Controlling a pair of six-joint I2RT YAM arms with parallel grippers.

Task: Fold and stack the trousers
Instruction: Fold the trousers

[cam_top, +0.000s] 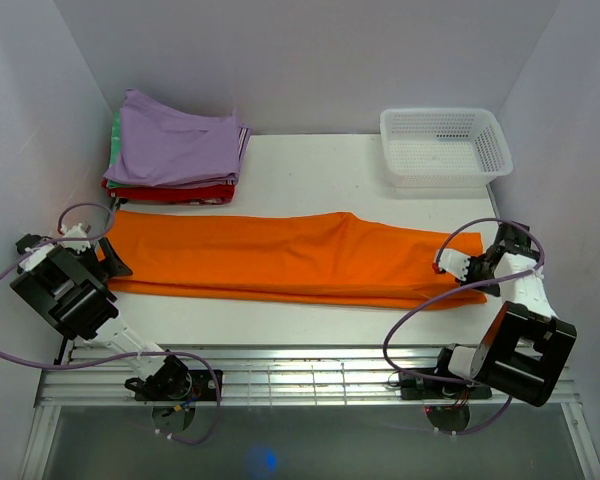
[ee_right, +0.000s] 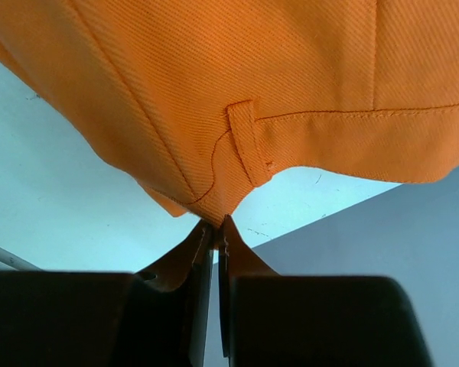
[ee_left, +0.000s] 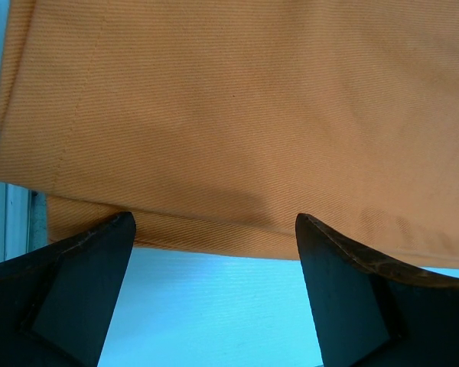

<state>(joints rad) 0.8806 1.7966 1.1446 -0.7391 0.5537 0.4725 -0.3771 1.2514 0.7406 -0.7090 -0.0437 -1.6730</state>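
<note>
Trousers: the orange trousers (cam_top: pixel 280 258) lie long and flat across the tabletop (cam_top: pixel 310 165), side to side.
Left jaws: wide apart, right at the edge of the left end, holding nothing.
Right jaws: squeezed together on the trousers' right end, by a belt loop (ee_right: pixel 243 141).
Back left: a pile of folded clothes (cam_top: pixel 175 150).
Back right: a white basket (cam_top: pixel 445 145).

Bright, even light; soft shadows; wrist views blue-tinted

White table (cam_top: pixel 310 170), pale walls (cam_top: pixel 310 60) closing in at 9, 12 and 3 o'clock. Aluminium rail frame (cam_top: pixel 310 375) along the 6 o'clock edge, grey surface (cam_top: pixel 380 445) below. Soft even light.
</note>
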